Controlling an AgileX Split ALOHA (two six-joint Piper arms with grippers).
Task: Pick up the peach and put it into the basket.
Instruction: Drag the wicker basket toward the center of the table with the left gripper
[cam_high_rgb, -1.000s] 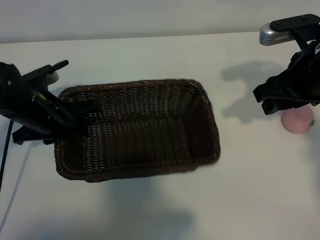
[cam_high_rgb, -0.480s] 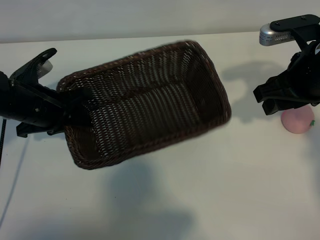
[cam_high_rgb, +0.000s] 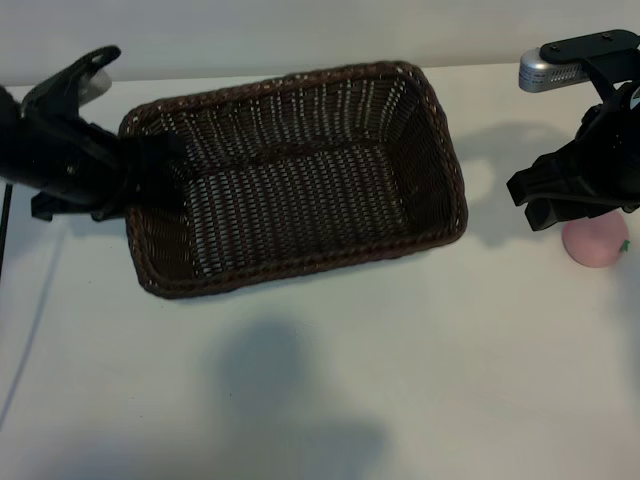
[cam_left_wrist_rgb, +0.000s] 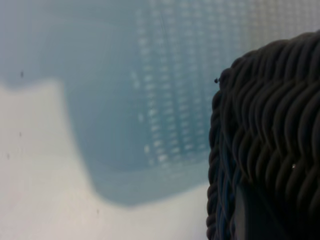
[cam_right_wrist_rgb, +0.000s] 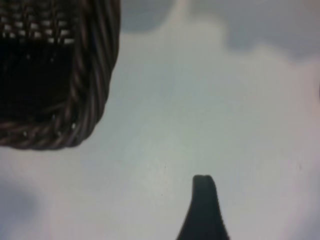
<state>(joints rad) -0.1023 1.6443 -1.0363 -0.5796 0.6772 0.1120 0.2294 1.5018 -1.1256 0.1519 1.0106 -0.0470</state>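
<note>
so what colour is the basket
Dark brown woven wicker basket, clearest in the exterior view.

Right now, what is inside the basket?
Nothing shows inside the basket: only its bare woven floor. The corner under the left gripper is covered. The peach lies on the table, beside the right gripper.

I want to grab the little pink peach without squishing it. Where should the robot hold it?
Probably around its widest middle, coming straight down from above. The peach is a small round ball sitting on the table, so only its top and sides are free. The right end effector hangs open right beside it.
</note>
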